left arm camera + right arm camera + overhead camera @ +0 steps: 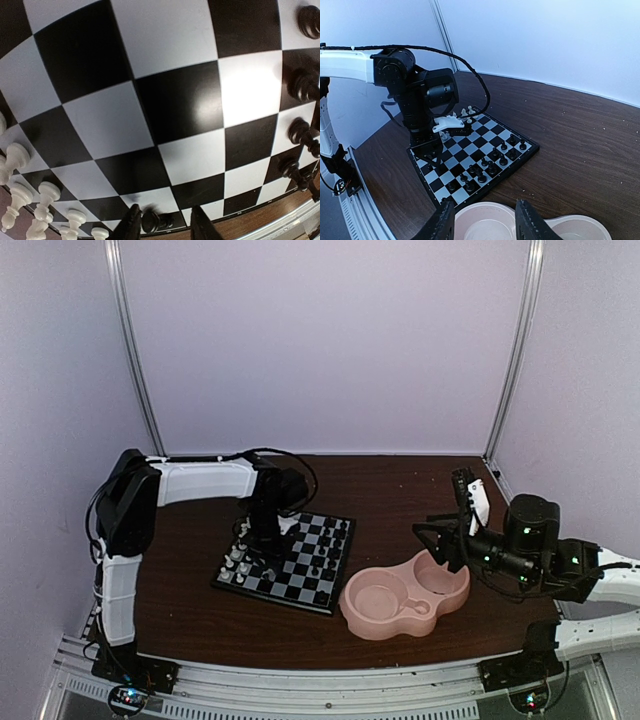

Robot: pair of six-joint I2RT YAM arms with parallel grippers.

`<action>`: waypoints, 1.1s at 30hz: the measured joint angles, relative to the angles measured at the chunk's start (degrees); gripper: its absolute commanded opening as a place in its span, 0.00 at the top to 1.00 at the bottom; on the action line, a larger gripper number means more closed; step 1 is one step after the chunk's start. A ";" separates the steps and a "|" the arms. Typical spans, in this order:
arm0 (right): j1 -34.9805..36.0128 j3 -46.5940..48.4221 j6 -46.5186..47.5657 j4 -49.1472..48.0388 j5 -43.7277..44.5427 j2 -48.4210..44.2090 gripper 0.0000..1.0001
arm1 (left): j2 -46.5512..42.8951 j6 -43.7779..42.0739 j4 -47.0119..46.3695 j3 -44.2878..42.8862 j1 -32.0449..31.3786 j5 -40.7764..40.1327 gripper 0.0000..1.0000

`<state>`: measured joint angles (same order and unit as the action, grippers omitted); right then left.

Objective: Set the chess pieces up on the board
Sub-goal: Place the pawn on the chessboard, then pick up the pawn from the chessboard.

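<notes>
The board (300, 578) lies left of the table's centre. White chess pieces (235, 565) stand along its left side, and black chess pieces (318, 565) are grouped toward its right. My left gripper (262, 540) hangs low over the board's near-left part. In the left wrist view it (164, 222) is open. A black piece (150, 221) sits on an edge square between the fingers, close against the left one and apart from the right. My right gripper (482, 220) is open and empty, above the pink dish (485, 206).
The pink double-bowl dish (347, 605) stands right of the board, near the front edge. Its bowls look empty. More white pieces (17, 160) line one board edge and black ones (300, 132) the other. Brown tabletop (400, 490) lies behind.
</notes>
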<state>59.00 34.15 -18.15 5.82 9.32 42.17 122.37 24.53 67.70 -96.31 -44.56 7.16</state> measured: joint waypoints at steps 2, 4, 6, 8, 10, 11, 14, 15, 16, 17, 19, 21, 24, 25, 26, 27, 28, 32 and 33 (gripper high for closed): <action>0.00 0.00 0.02 0.00 -0.02 0.26 0.56 | -2.05 0.70 -1.55 2.51 -0.02 -0.48 0.57; 0.00 0.00 0.00 0.02 -0.07 0.87 0.55 | -5.20 1.66 -3.43 5.73 -0.28 -1.03 0.57; 0.00 0.00 0.00 0.04 -0.11 1.38 0.55 | -9.66 2.86 -5.49 9.31 -0.81 -2.14 0.57; 0.00 0.02 -0.02 0.04 -0.26 1.95 0.55 | -14.82 4.33 -7.82 13.00 -2.05 -3.65 0.57; 0.00 0.02 -0.04 0.02 -0.37 2.49 0.55 | -20.90 5.95 -10.99 17.55 -4.24 -6.36 0.55; 0.00 0.02 -0.04 -0.02 -0.44 2.67 0.55 | -22.93 6.40 -12.09 19.08 -5.09 -7.43 0.55; 0.00 0.09 -0.22 -0.07 -0.76 3.61 0.55 | -29.90 7.54 -16.92 25.38 -8.39 -12.17 0.55; 0.00 0.13 -0.24 -0.09 -0.94 3.98 0.55 | -31.76 7.58 -18.38 27.34 -9.25 -13.64 0.55; 0.00 0.22 -0.28 -0.07 -1.11 4.48 0.55 | -33.94 7.56 -20.35 29.88 -10.23 -15.52 0.55; 0.00 0.44 -0.42 -0.04 -1.53 5.25 0.55 | -35.76 7.48 -21.62 31.93 -10.95 -16.94 0.56; 0.00 1.03 -0.72 -0.04 -2.03 6.91 0.55 | -38.62 6.84 -24.09 35.43 -11.82 -19.02 0.58; 0.00 1.77 -1.36 -0.11 -2.91 8.74 0.55 | -41.03 5.27 -26.51 38.47 -12.02 -20.50 0.58; 0.00 2.78 -1.92 -0.46 -4.22 11.47 0.55 | -44.94 1.22 -31.78 43.32 -12.02 -21.40 0.54; 0.00 3.08 -2.10 -0.57 -4.59 12.33 0.55 | -46.60 -0.59 -33.83 45.31 -12.04 -21.33 0.51; 0.00 3.23 -2.25 -0.87 -4.96 12.98 0.55 | -48.33 -2.64 -35.56 47.25 -12.09 -21.27 0.49; 0.00 3.50 -2.60 -0.96 -5.46 13.75 0.56 | -49.79 -4.46 -37.46 49.09 -12.09 -21.00 0.47; 0.00 3.76 -2.78 -1.03 -5.77 14.32 0.56 | -51.19 -6.36 -39.21 50.99 -12.11 -20.63 0.43; 0.09 4.98 -3.10 -1.22 -7.10 15.65 0.55 | -51.43 -11.06 -41.97 52.68 -12.13 -18.75 0.42; 0.17 5.22 -3.15 -1.33 -7.41 15.63 0.55 | -50.71 -11.58 -42.40 52.46 -12.13 -18.36 0.42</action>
<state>59.18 39.38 -21.30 4.49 1.91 57.80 71.66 12.95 25.30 -43.86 -56.69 -11.20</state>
